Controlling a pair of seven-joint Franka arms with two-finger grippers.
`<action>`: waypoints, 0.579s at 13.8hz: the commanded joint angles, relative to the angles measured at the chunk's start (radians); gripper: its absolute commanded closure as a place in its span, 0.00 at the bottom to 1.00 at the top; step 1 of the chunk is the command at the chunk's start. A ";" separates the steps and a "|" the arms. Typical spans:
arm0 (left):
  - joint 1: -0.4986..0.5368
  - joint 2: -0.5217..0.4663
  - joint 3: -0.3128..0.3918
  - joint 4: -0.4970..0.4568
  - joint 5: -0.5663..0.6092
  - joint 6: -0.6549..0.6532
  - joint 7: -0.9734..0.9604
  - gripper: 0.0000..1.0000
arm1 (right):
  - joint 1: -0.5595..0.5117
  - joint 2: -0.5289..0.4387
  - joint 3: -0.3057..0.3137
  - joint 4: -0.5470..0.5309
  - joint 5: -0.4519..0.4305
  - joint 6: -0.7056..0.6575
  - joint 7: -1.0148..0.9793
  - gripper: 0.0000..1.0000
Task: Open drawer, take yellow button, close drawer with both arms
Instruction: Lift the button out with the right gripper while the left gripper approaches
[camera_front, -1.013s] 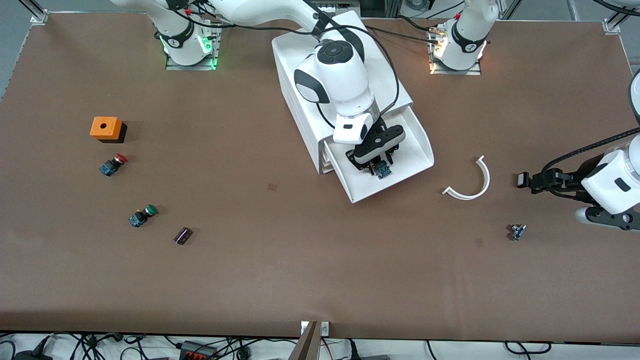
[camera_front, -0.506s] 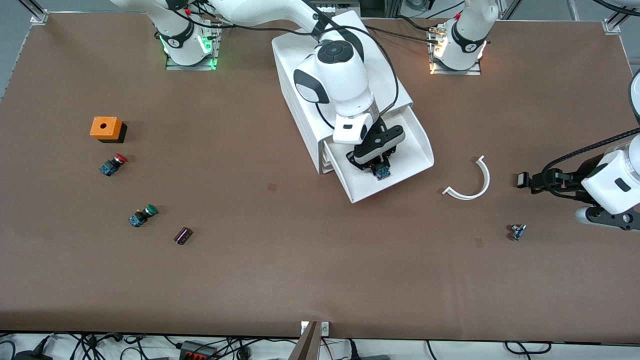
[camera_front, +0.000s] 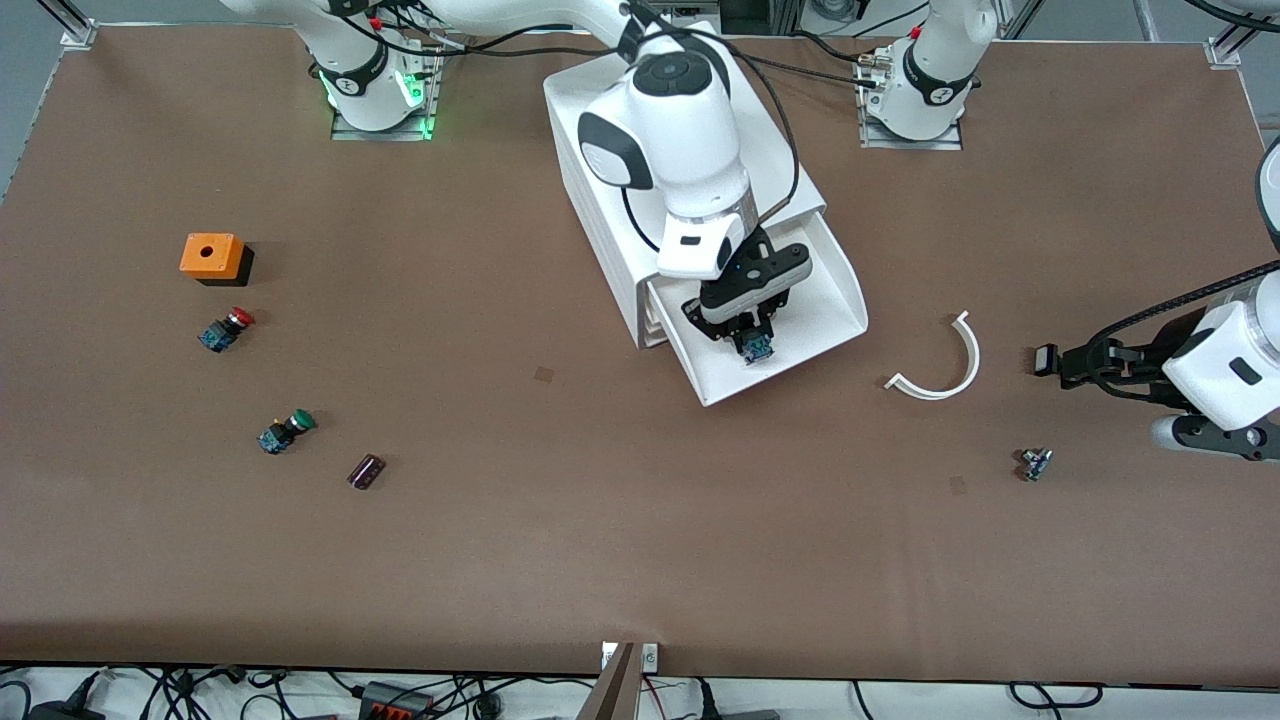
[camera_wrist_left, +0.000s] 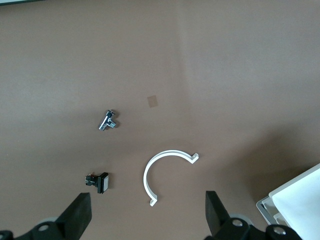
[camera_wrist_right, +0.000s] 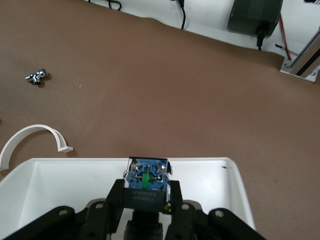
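The top drawer (camera_front: 825, 300) of the white cabinet (camera_front: 600, 200) stands pulled out toward the front camera. My right gripper (camera_front: 752, 338) is inside it, shut on the button (camera_front: 758, 347). In the right wrist view the fingers (camera_wrist_right: 116, 197) clamp the button's black body (camera_wrist_right: 147, 197), its blue terminal end pointing out over the drawer's floor (camera_wrist_right: 60, 175). The orange-yellow cap is hidden. My left gripper (camera_front: 1140, 400) waits open and empty over the table toward the left arm's end; its view shows the fingers (camera_wrist_left: 75, 217) wide apart.
A white curved strip (camera_front: 945, 375), a small black switch (camera_front: 1046, 358) and a metal fitting (camera_front: 1035, 463) lie near the left gripper. Toward the right arm's end lie an orange box (camera_front: 211, 256), a red-capped button (camera_front: 225, 329), a green-capped button (camera_front: 285, 431) and a dark cylinder (camera_front: 365, 471).
My right gripper has closed on the button and shifted slightly toward the right arm's end within the drawer, the wrist rising. The left arm has barely moved.
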 joint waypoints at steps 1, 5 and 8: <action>0.002 0.001 -0.004 0.022 -0.013 -0.018 -0.014 0.00 | -0.050 -0.034 0.005 0.027 0.023 -0.076 0.011 1.00; -0.030 -0.029 -0.012 0.008 -0.010 -0.018 -0.208 0.00 | -0.135 -0.108 -0.002 0.016 0.045 -0.259 0.009 1.00; -0.066 -0.016 -0.038 -0.068 -0.024 0.052 -0.444 0.00 | -0.221 -0.129 0.000 -0.013 0.051 -0.409 0.014 1.00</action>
